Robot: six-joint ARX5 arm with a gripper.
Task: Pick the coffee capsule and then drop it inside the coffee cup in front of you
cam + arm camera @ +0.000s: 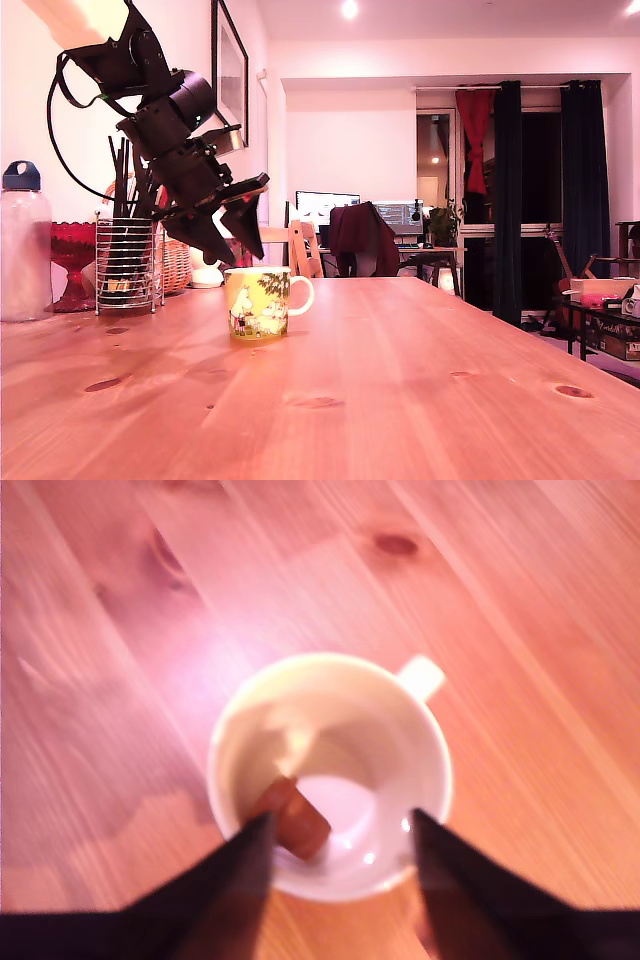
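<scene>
The coffee cup (258, 302) is a yellow mug with cartoon figures and a white handle, standing on the wooden table (400, 380). My gripper (240, 255) hangs just above its rim, tilted down. In the wrist view the cup's white inside (350, 740) fills the middle, and my gripper (340, 820) is open with its two dark fingers spread over the near rim. The brown coffee capsule (295, 820) is inside the cup against the wall, close to one fingertip (255, 845) and free of both. The picture is blurred, so I cannot tell whether the capsule is resting or still falling.
Along the exterior view's left stand a clear bottle with a blue cap (22, 245), a red glass bowl (72, 255), a wire holder with dark utensils (128, 262) and a wicker basket (178, 265). A wooden chair (305, 248) stands behind the table.
</scene>
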